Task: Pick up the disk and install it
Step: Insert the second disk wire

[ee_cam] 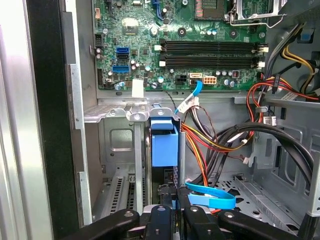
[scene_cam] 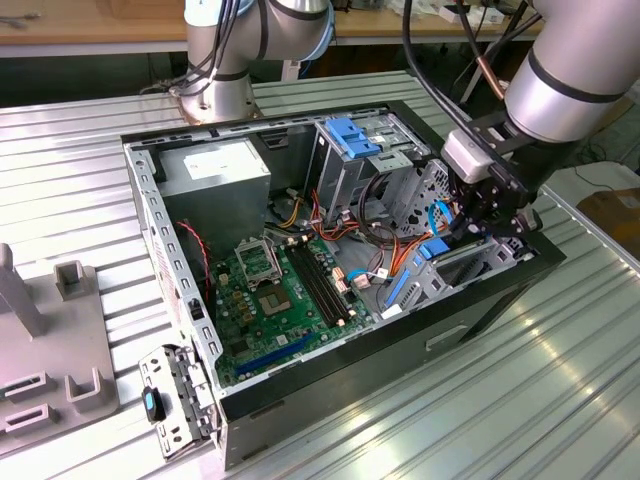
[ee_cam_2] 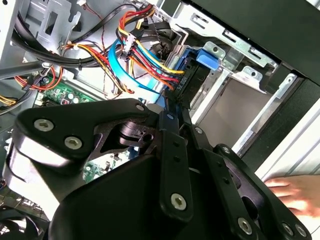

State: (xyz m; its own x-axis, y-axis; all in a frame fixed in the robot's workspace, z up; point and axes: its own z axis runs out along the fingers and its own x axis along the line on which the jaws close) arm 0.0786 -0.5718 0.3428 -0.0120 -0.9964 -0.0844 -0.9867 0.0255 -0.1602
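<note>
Where the open computer case [scene_cam: 330, 395] meets its black front wall, I hang with my gripper [scene_cam: 487, 212] at the top of the drive bay [ee_cam: 125, 165], tight between the bay's folded steel walls and the bundle of red, yellow and black cables [ee_cam: 225, 145]. My fingers [ee_cam: 165, 220] are drawn narrow on the disk [ee_cam: 164, 145], which stands on edge in the bay slot, its bright blue plastic carrier rail facing me. A flat blue ribbon cable [ee_cam: 210, 199] lies just beside the disk. Deeper in the case from the bay sits the green motherboard [ee_cam: 185, 45], studded with black memory slots. A hand [ee_cam_2: 295, 195] rests outside the case wall on ribbed metal table [scene_cam: 560, 390].
</note>
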